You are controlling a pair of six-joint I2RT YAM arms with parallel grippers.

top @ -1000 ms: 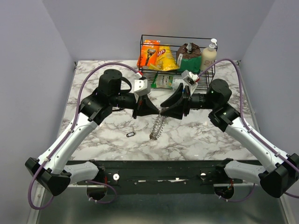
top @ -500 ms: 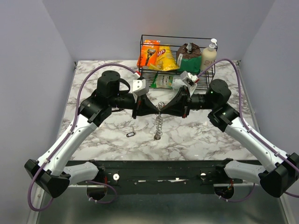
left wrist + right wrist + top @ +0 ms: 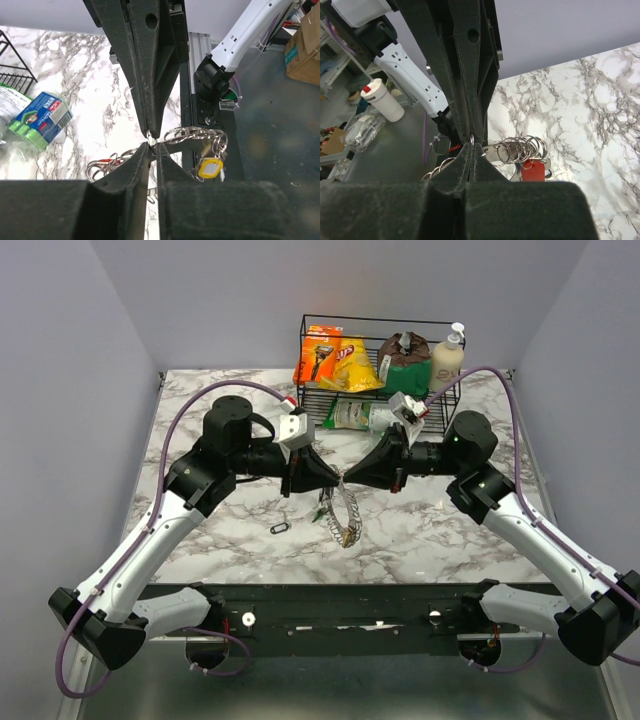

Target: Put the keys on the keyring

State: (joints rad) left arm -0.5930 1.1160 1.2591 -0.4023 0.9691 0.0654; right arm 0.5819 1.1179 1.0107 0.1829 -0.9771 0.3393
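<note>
The keyring [image 3: 346, 516], a chain of silver rings, droops in a loop above the marble table between my two grippers. My right gripper [image 3: 348, 480] is shut on one ring; in its wrist view its fingertips [image 3: 472, 146] pinch the wire, with rings [image 3: 520, 147] and a red tag [image 3: 535, 170] beside them. My left gripper [image 3: 334, 481] meets it tip to tip; in the left wrist view its jaws [image 3: 153, 146] stand a slit apart around the same ring. A yellow key [image 3: 210, 167] tag hangs on the chain. A small dark key [image 3: 279, 528] tag lies on the table.
A black wire basket [image 3: 375, 320] at the back holds a razor pack [image 3: 318, 355], a yellow bag [image 3: 355, 365], a green bag [image 3: 405, 365] and a lotion bottle [image 3: 448, 355]. A green-and-blue packet [image 3: 42, 117] lies near it.
My right gripper closed on the ring that the left one held. Since then the left jaws have parted slightly, and the chain now droops in a loop instead of one straight strand.
</note>
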